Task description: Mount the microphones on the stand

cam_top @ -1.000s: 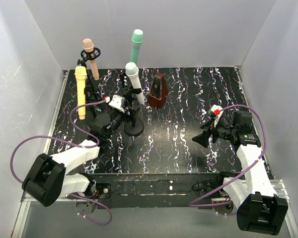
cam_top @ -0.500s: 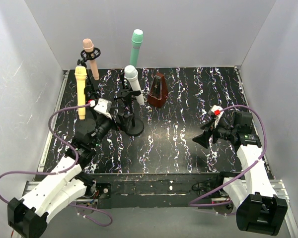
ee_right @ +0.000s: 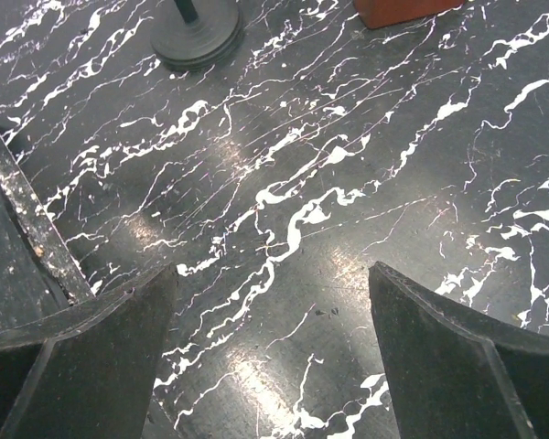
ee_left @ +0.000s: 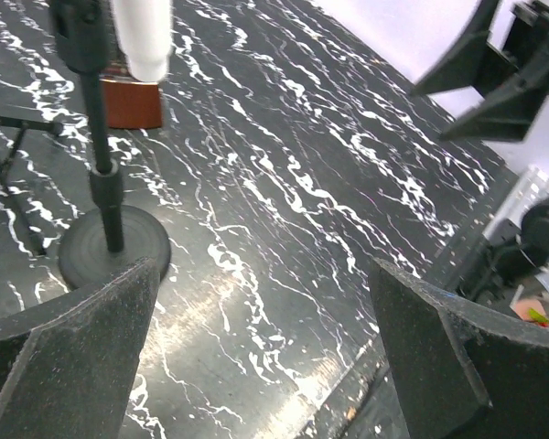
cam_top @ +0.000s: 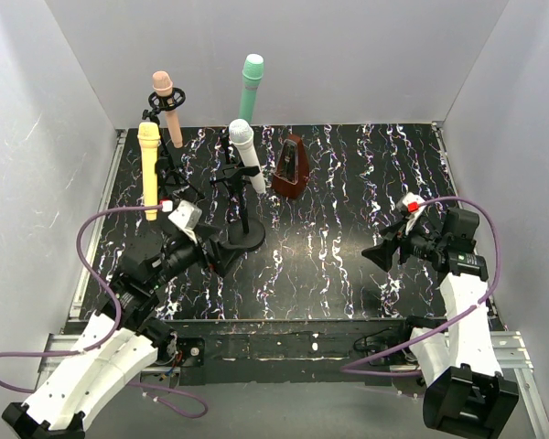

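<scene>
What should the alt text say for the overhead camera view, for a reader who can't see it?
Pink, yellow, green and white microphones stand upright at the back left of a black marbled table, a brown metronome beside them. The left gripper is open by the round stand base; the right gripper is open at right.

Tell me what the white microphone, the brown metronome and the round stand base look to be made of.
White microphone: probably plastic or foam, matte; uniform colour, no mesh grille.
Metronome: wood or wood-look plastic, slight sheen; reddish-brown faces.
Stand base: likely cast metal, dull dark grey; thick disc with faint concentric rings.
</scene>
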Controlling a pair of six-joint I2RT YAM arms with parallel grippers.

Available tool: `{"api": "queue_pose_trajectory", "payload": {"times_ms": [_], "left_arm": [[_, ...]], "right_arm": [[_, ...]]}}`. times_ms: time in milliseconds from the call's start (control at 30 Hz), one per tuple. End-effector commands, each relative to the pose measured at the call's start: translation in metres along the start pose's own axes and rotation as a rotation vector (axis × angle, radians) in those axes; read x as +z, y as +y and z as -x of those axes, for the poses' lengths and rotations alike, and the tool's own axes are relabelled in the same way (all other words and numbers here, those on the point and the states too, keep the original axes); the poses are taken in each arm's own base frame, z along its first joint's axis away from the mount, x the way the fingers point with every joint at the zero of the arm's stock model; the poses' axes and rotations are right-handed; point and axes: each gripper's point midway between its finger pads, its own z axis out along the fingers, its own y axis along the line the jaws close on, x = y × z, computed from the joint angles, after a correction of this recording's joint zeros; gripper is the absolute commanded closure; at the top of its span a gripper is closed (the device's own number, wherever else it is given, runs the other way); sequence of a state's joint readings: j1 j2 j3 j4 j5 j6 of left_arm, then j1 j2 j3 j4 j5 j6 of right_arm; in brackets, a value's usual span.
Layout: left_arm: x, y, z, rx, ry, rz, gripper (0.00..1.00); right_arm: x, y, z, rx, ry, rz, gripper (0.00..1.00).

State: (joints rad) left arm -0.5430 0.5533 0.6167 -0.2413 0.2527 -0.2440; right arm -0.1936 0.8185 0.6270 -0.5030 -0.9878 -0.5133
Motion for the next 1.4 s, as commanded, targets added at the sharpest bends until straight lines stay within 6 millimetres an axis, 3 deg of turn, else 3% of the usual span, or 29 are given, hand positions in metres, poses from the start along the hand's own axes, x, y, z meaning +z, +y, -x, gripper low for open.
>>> {"api": "queue_pose_trajectory", "payload": {"times_ms": [0, 133, 267, 600, 867, 1367], "left_arm": [[-0.014, -0.024, -0.02, -0.016, 0.046, -0.134, 0.02], [-0.021, -0.031, -0.027, 0.036, 0.051, -0.19, 0.02], [-0.024, -0.025, -0.031, 0.07, 0.062, -0.166, 0.02], [-0.015, -0.01, -0.037, 0.125, 0.121, -0.105, 0.02], [-0.022, -0.002, -0.026, 0.143, 0.066, -0.039, 0.02], [-0.026, 0.0, -0.021, 0.16, 0.042, -0.026, 0.02]], "right_arm": [[-0.005, 0.001, 0.011, 0.052, -0.044, -0.01, 0.07], [-0.011, -0.012, 0.019, 0.118, -0.067, -0.085, 0.06], [-0.017, -0.019, 0.025, 0.125, -0.079, -0.139, 0.06], [-0.027, -0.019, 0.038, 0.13, -0.108, -0.176, 0.04], [-0.033, -0.027, 0.052, 0.196, -0.156, -0.244, 0.04], [-0.036, -0.023, 0.054, 0.212, -0.177, -0.225, 0.03]]}}
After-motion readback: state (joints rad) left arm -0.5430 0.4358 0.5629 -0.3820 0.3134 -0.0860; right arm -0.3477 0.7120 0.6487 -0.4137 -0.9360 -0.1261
